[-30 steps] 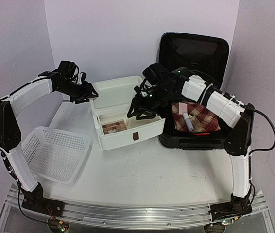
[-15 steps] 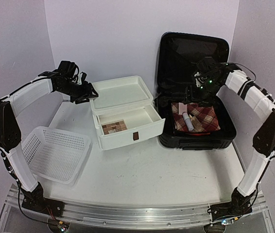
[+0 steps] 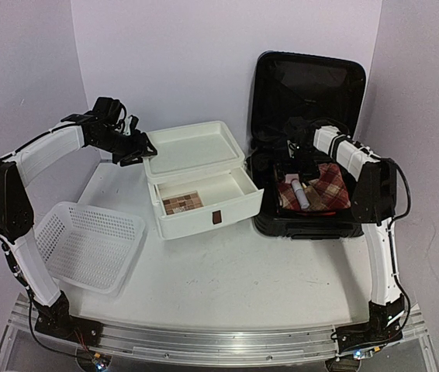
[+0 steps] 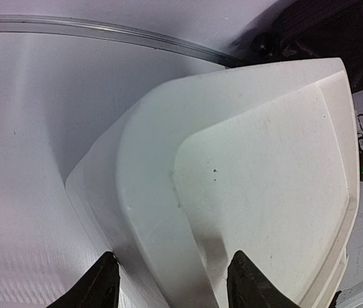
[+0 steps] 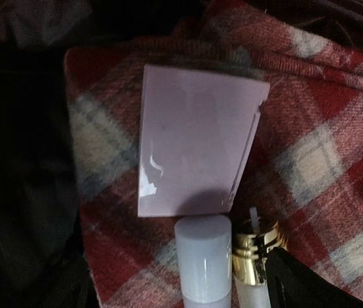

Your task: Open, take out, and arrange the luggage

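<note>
Luggage (image 3: 312,225) stands open at the far right of the desk, lid upright. Your right gripper (image 3: 288,172) hangs over its contents with jaws spread and nothing between them. Below lie a lilac box (image 5: 197,147), a capped tube (image 5: 201,256) and a gold-collared bottle (image 5: 252,253) on a plaid cloth (image 5: 310,147). Pick one target, likely the tube. Centre the jaws across its narrow width, come straight down, and stop short of the cloth so you don't pinch fabric too. Lift above the luggage's near wall before swinging left. Your left gripper (image 3: 140,149) pinches the far-left corner of the white drawer box (image 3: 196,213), steadying it.
</note>
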Available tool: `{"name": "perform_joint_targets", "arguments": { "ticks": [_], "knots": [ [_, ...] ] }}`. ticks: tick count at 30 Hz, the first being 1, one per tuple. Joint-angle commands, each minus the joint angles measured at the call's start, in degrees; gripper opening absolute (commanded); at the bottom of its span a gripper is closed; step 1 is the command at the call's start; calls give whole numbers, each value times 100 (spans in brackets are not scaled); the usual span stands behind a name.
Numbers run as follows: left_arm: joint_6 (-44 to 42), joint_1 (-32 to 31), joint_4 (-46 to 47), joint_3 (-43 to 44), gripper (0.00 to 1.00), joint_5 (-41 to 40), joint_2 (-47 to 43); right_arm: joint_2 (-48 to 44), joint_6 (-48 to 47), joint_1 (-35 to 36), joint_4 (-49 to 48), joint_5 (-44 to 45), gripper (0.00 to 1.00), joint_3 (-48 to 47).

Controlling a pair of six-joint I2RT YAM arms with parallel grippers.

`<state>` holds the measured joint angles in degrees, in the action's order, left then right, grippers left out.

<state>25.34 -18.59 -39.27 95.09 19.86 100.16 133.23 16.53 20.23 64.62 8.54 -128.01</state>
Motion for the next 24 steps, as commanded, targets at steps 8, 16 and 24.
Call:
{"name": "perform_joint_targets", "arguments": {
  "ticks": [8, 16, 24],
  "knots": [
    [-188, -180, -204, -128, 57, 361, 122, 617, 233, -432, -731, -218, 79, -848],
    [-174, -180, -209, -123, 57, 383, 184, 916, 445, -443, -961, -562, 79, -1051],
    [-179, -178, -205, -116, 57, 393, 174, 797, 580, -438, -1052, -574, 76, -1007]
  ]
}}
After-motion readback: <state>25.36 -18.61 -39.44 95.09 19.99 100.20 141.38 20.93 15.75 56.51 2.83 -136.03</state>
